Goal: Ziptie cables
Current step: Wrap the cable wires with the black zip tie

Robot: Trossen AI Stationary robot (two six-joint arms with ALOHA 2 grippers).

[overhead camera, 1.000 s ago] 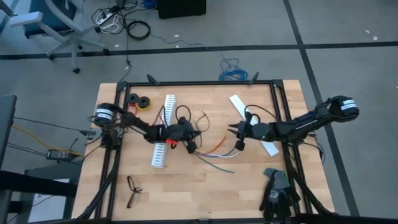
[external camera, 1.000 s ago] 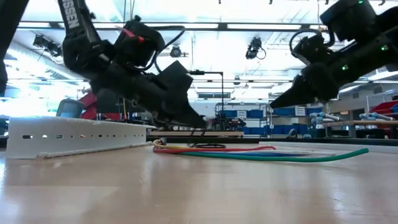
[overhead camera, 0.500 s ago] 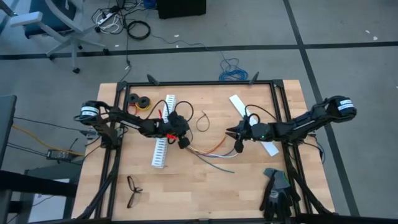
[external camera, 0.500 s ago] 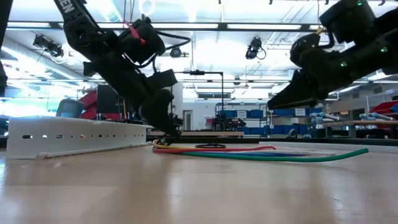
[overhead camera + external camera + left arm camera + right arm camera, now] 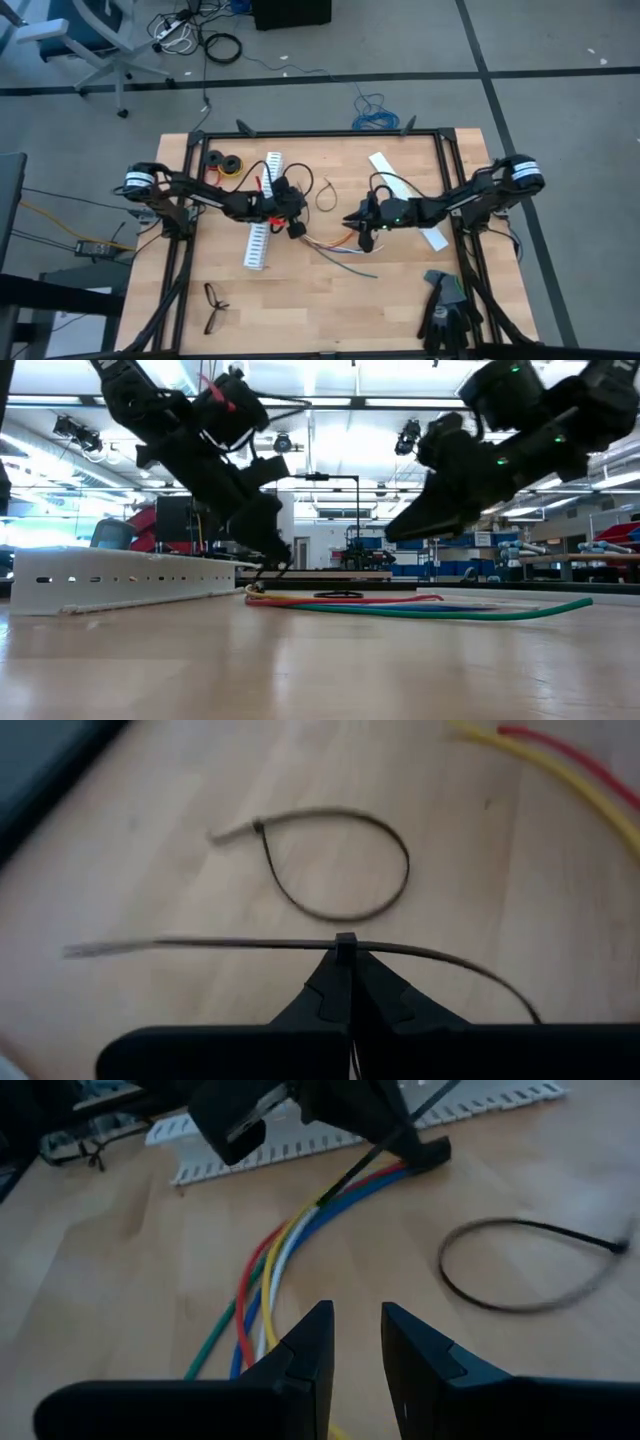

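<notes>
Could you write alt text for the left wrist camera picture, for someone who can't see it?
The left hand, fingers shut, pinches a thin black ziptie above a wooden table. Beyond it lies a second ziptie closed into a loop, with yellow and red cables at one corner.

Both arms are dark, slender and jointed, with thin black cables looping along them. Each has a white ring at its outer joint. The left arm carries a red patch near the wrist; small green lights dot the right arm's wrist. The left gripper and right gripper have matte black, wedge-shaped fingers.
</notes>
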